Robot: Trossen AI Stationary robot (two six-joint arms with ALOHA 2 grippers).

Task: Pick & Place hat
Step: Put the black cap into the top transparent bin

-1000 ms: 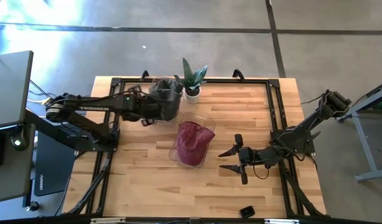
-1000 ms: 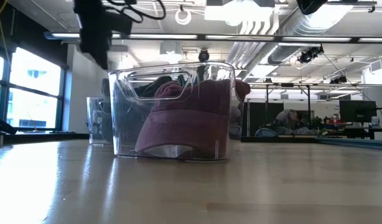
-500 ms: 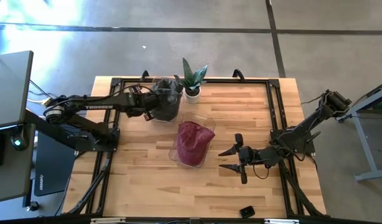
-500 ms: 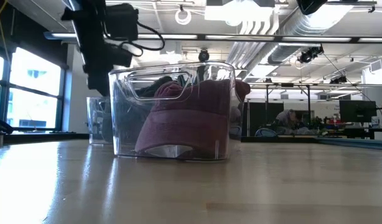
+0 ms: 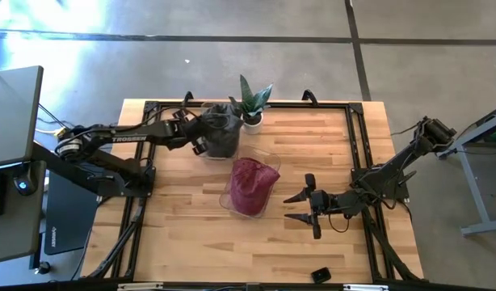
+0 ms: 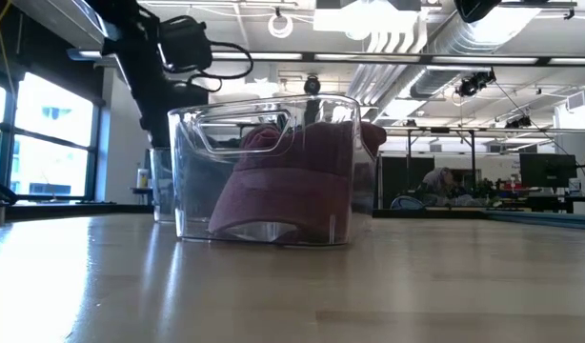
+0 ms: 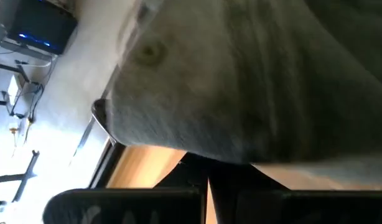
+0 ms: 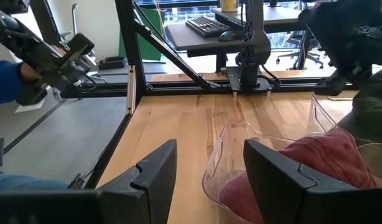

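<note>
A dark grey hat (image 5: pixel 221 133) sits in a clear bin (image 5: pixel 204 107) at the table's far side, next to a potted plant. My left gripper (image 5: pixel 201 139) is at the hat's left side and shut on it. The hat fills the left wrist view (image 7: pixel 253 81). A maroon hat (image 5: pixel 250 184) lies inside a second clear bin (image 5: pixel 269 158) at the table's middle. My right gripper (image 5: pixel 300 208) is open and empty, high over the table to the right of that bin. My left gripper comes at the dark grey hat at a downward slant from the table's left and holds it at its left edge (image 5: pixel 208 139). The hat's own cloth (image 7: pixel 178 134) covers the place of contact, so the kind of hold does not show. The hat bulges above the bin's rim.
The potted plant (image 5: pixel 250 103) stands just right of the far bin. A small black object (image 5: pixel 321 275) lies near the front edge. Black frame rails (image 5: pixel 357 145) run along the table's sides. A person's blue sleeve (image 8: pixel 4 84) shows beyond the table. Bare wood lies at front left.
My left gripper has gone toward the table's far edge and a little to the right. The dark hat has shifted the same way, and the far bin has slid slightly right. My right gripper has kept still.
</note>
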